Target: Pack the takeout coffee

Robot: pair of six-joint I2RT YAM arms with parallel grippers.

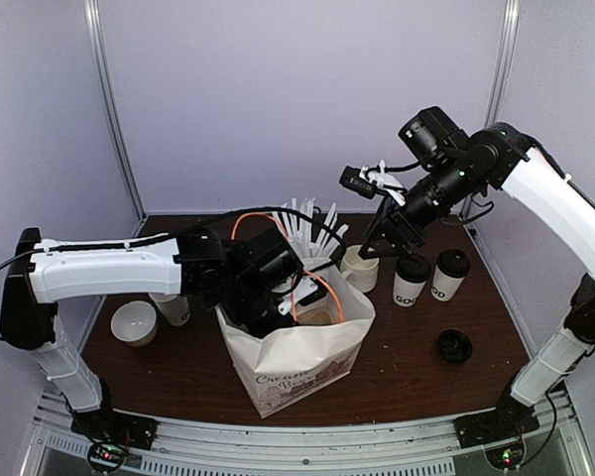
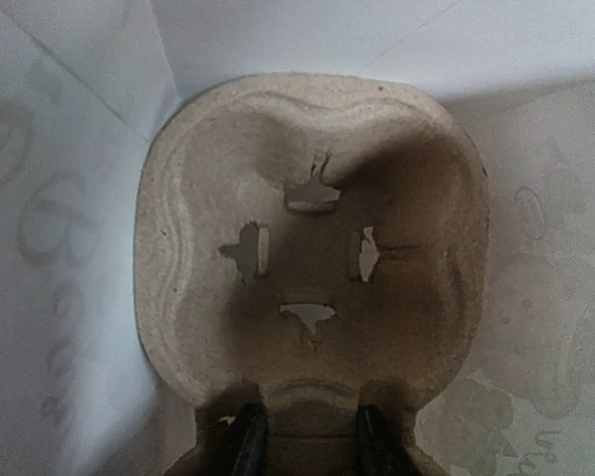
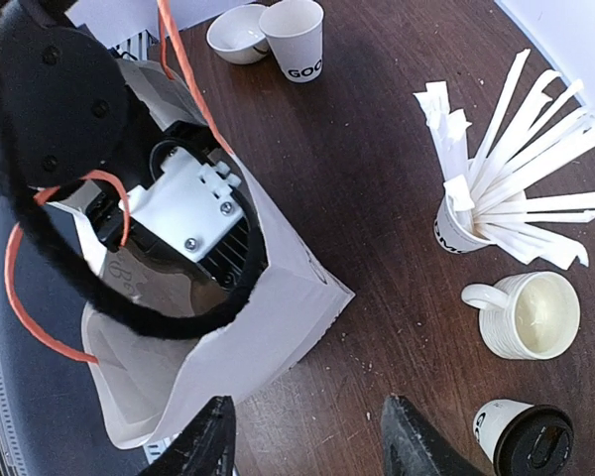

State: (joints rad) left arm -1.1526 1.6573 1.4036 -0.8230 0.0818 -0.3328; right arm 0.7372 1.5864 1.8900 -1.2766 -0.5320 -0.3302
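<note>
tabletop (image 1: 407, 342), lidded cups (image 1: 413, 281) near right tool (image 3: 305, 407)

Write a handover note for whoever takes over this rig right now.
Left hand: inside the white paper bag, shut on the narrow middle of the pulp cup carrier; carrier empty.
Right hand: open, empty, above the table beside the bag.
Two lidded cups stand on the table right of the bag.
Done: carrier in bag. Left: both cups into the carrier.

Paper bag (image 1: 297, 362) sits lower centre of my top view, cup carrier (image 2: 307, 238) inside; to its right, left lidded cup (image 1: 412, 281), then right lidded cup (image 1: 449, 275).
</note>
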